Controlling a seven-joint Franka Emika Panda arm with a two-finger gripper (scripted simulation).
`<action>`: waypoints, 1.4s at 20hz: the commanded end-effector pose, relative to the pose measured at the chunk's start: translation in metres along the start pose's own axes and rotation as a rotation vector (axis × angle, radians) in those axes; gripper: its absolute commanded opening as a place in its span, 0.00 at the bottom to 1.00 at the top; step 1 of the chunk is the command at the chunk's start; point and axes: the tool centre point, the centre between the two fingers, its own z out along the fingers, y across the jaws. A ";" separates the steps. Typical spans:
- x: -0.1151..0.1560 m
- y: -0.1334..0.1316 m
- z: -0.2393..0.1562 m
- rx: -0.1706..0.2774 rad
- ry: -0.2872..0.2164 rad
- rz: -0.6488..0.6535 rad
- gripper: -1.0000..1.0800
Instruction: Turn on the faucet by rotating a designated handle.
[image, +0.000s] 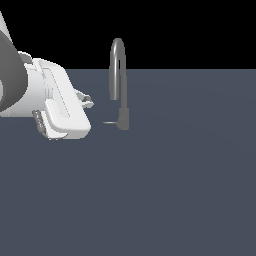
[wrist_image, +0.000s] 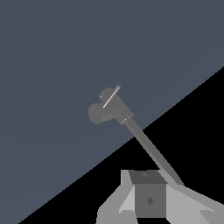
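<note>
The faucet (image: 118, 70) is a slim grey gooseneck with a short cylindrical base (image: 123, 119), standing on the dark floor near the middle. The handle (image: 110, 122) is a thin light-grey lever sticking out from the base toward the exterior view's left. My gripper (image: 86, 100) is to the exterior view's left of the faucet, a little above handle height and apart from it. Its fingers look pressed together and hold nothing. In the wrist view the handle (wrist_image: 111, 96) lies across the base (wrist_image: 105, 111), the spout (wrist_image: 151, 148) runs toward the gripper (wrist_image: 148, 199).
The flat dark grey-blue floor (image: 165, 190) stretches all around the faucet. The white arm (image: 30, 90) fills the upper part of the exterior view's left. Nothing else stands in view.
</note>
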 end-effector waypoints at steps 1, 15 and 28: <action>0.007 -0.002 0.005 -0.040 -0.002 -0.038 0.00; 0.044 -0.018 0.040 -0.257 -0.022 -0.253 0.00; 0.073 -0.033 0.077 -0.457 -0.044 -0.458 0.00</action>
